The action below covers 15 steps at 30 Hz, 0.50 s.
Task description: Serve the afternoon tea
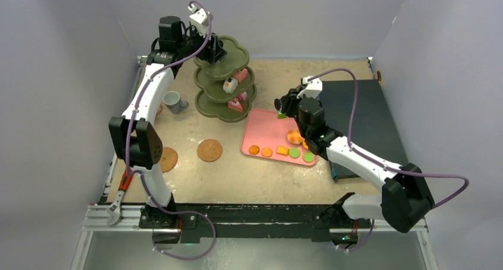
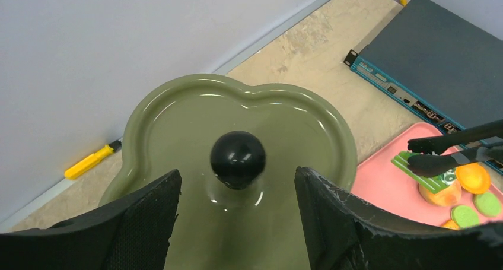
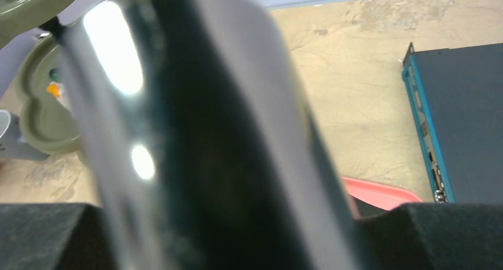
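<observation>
Overhead, the left arm reaches to the olive three-tier stand. The left jaws are released, one on each side of the black knob on the bare top tier, touching neither side of it. The middle tier carries two pastries, one pink and one whitish; the bottom tier holds pink pieces. The right jaws are clenched on the shiny handle of the tongs, whose black tips pinch one green striped pastry above the pink tray. Along the tray's near edge lie two round orange pastries, one square orange and two round green, with one larger orange piece behind them beside the right arm. On the bench rest two brown coasters, well apart from the tray, and one grey-blue cup just left of the stand.
</observation>
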### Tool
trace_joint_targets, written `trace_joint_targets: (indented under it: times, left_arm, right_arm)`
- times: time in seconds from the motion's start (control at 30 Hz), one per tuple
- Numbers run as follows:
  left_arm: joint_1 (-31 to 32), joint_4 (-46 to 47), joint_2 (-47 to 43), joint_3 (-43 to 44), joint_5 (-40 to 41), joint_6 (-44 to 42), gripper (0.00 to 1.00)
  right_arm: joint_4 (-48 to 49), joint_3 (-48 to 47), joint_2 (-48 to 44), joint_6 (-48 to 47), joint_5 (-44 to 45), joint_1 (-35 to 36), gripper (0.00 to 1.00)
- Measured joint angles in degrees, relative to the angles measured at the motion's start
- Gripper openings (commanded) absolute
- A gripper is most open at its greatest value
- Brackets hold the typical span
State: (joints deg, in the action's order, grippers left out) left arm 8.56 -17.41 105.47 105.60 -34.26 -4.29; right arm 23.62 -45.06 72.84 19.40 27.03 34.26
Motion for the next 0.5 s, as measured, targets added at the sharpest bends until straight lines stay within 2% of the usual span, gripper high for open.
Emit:
trace_joint_targets:
  times: [0.13, 0.27, 0.5]
  left_arm:
    - [-1.3, -0.1, 3.8, 2.5, -4.3, 0.0, 0.57]
    - [-1.5, 0.3, 6.0, 4.0, -8.0, 0.4, 0.35]
    - [-1.4, 1.6, 6.7, 4.1, -7.2, 0.2, 0.12]
  right_arm:
    - [-0.7, -0.9, 0.0, 0.1, -1.3, 1.4, 0.27]
    - [-0.6, -1.6, 0.0, 0.1, -2.1, 2.1, 0.27]
    - [-0.6, -1.6, 0.0, 0.3, -2.8, 2.1, 0.27]
